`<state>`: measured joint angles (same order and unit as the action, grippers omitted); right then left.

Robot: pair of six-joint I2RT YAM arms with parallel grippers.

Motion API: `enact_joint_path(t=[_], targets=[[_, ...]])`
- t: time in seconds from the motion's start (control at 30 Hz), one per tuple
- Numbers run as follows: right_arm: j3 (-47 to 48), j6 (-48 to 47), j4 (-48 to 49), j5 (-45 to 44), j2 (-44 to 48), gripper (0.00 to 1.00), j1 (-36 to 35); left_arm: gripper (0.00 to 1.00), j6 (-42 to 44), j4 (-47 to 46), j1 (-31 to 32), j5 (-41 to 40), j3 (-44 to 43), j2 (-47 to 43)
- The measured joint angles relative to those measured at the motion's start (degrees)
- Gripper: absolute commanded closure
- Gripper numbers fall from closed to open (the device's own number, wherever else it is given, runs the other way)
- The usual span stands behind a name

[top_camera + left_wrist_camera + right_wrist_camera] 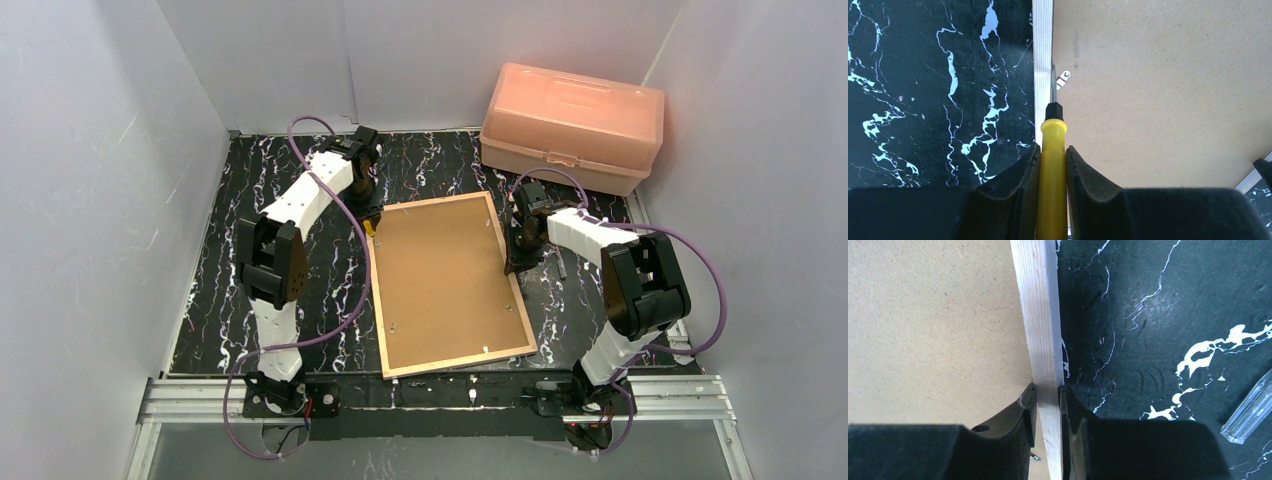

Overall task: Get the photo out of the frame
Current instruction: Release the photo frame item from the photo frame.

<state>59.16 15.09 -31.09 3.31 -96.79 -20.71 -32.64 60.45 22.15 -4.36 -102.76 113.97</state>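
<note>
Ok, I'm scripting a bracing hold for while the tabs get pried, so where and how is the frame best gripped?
Probably its long right rail, from above, straddling it: the frame lies flat, back up, so only that narrow rim fits a claw. The right claw pinches there, away from the screwdriver in the left claw.

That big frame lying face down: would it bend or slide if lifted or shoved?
Probably stiff: the frame has light-wood rails, one pinched by the right fingers. Likely light for its size, being flat with a board-like backing board. It may slide on the smooth table.
</note>
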Motion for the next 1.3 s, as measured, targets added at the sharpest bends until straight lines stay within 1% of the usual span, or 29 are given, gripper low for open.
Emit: enact_joint_path(t=[0.57,1.1,1.3], targets=[[0.0,-0.13,0.0,-0.11,0.0,0.85,0.0,1.0,-1.38,3.19,0.0,4.55,0.0,0.0],[0.0,-0.28,-0.02,-0.09,0.0,0.85,0.0,1.0,-0.96,3.48,0.0,4.98,-0.22,0.2],[0.0,-0.31,-0.02,-0.09,0.0,0.85,0.0,1.0,-0.74,3.39,-0.02,6.54,-1.33,1.03]])
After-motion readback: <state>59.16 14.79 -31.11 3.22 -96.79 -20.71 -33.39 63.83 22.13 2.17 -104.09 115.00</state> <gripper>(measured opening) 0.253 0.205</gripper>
